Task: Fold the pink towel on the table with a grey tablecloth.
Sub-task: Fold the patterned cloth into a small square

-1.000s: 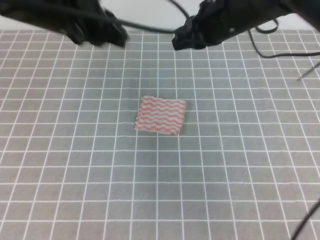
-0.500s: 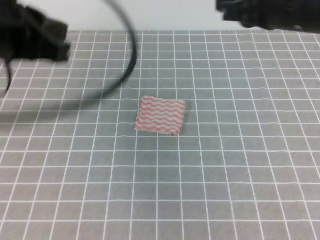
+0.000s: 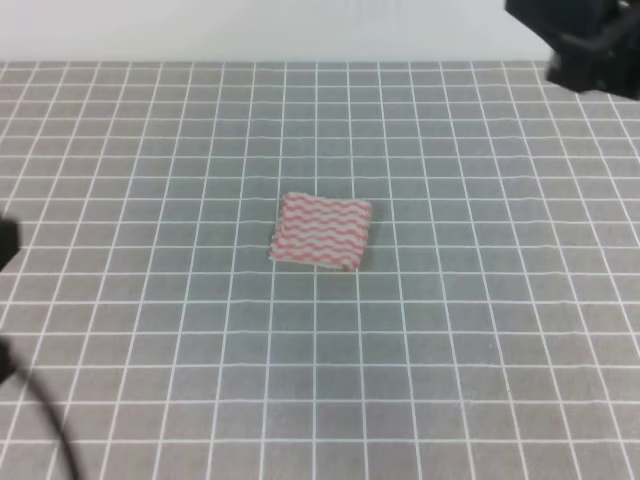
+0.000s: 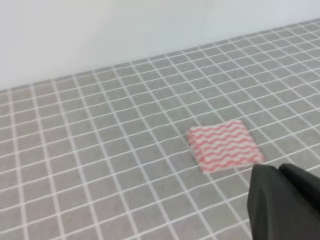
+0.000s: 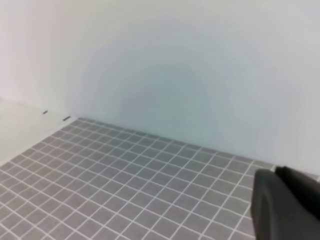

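the pink towel [image 3: 322, 232] lies flat near the middle of the surface with a grey tablecloth [image 3: 450, 350], folded down into a small, roughly rectangular packet. its top face shows pink and white wavy stripes running across it — the stripes read clearly in the high view and again in the left wrist view [image 4: 224, 145]. the packet sits a little askew to the white grid lines of the cloth, its near left corner jutting out slightly, and a thin edge of a lower layer shows along its near side. nothing touches it.

the grey cloth [image 4: 100, 165] is marked all over with thin white lines forming small squares, and it runs back to a pale wall.

the left tool [image 4: 285, 202] shows only as a dark, blurred mass at the lower right corner of its wrist view, just beside the towel's near edge in that picture but not on it; whether it is wide or narrow, i cannot tell. in the high view only a dark sliver at the left edge shows on that side.

the right tool [image 5: 287, 205] is likewise a dark shape in the lower right of its own view, facing the far edge of the surface and the wall — its spread cannot be told. in the high view a dark part of the right arm [image 3: 585, 45] sits in the upper right corner, well apart from the towel.
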You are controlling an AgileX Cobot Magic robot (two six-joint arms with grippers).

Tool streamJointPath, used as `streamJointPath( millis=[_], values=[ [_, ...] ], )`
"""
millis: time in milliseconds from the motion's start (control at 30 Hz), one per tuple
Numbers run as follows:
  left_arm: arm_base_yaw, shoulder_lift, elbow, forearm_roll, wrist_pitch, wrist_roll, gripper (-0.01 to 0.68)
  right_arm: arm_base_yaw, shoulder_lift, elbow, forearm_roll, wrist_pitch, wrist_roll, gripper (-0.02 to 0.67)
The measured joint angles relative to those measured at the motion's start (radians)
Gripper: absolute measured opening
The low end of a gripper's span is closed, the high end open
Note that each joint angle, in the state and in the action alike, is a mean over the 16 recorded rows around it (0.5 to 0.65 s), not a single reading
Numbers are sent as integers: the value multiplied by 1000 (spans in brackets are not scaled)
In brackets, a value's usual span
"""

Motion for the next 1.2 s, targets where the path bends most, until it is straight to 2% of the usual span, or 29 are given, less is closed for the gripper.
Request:
streamJointPath(
  millis=[267,600,867,1200],
  values=[
    [0,-166,79,65,69,-60,0,0,-148,147,139,-14,-121,-17],
    [0,-219,85,75,215,-69,-1,0,-305,294,184,-8,-154,-17],
    [0,-218,86,76,289,-69,-1,0,-354,328,183,27,-156,-17],
    [0,-215,86,77,301,-69,0,0,-355,329,180,53,-157,-17]
  ],
)
